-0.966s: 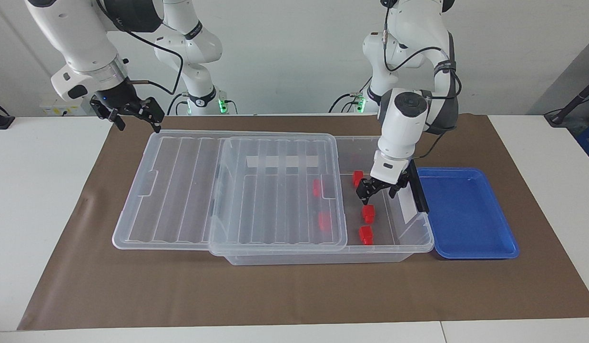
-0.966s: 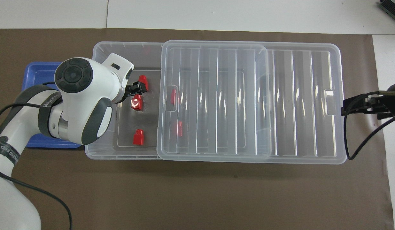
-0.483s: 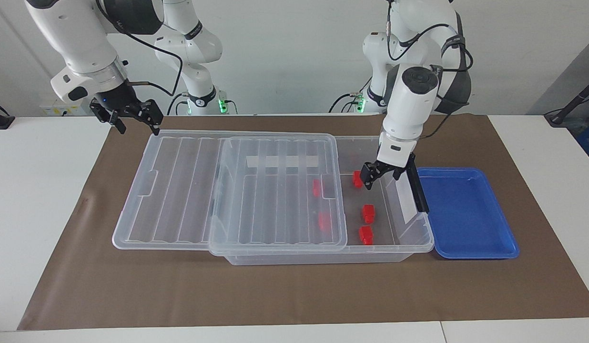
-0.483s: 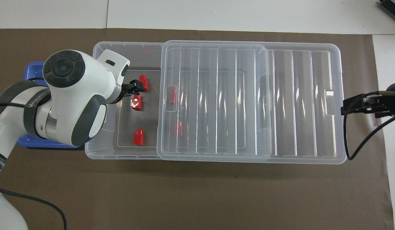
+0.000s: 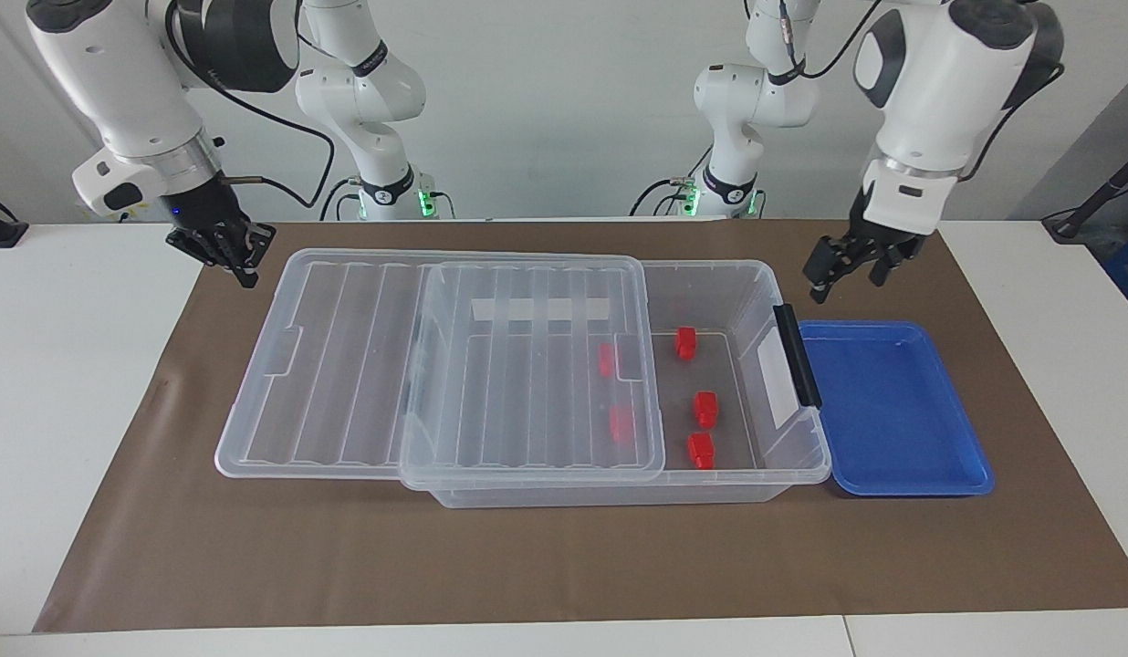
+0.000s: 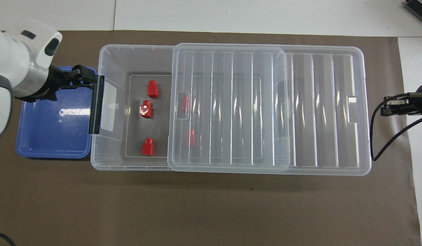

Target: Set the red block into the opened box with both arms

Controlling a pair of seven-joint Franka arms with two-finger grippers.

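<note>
The box (image 5: pixel 783 465) sat mid-frame on the brown mat (image 5: pixel 564 566) that covered the worktop (image 5: pixel 62 383). Its ribbed lid (image 5: pixel 345 365) was slid toward the right arm's end, leaving the part by the black handle (image 5: pixel 797 356) uncovered. Three red blocks lay in plain sight on the open floor: one (image 5: pixel 685 342) nearest the robots, a second (image 5: pixel 705 409) and a third (image 5: pixel 701 450) farther from them. Two more red blocks (image 5: pixel 607 359) (image 5: pixel 621 424) showed only as blurred shapes through the clear lid, their outlines hard to make out.

The left tool (image 5: pixel 845 268) hung at the upper right of the facing view, over the mat just above the blue tray (image 5: pixel 893 474); its fingers stood spread and held nothing. In the overhead view that arm was cut off at the left edge.

The right tool (image 5: pixel 228 248) hovered at the upper left of the facing view, over the mat beside the lid's corner, fingers pressed together and holding nothing. In the overhead view only its tip (image 6: pixel 395 106) and a looping cable entered at the right edge.
</note>
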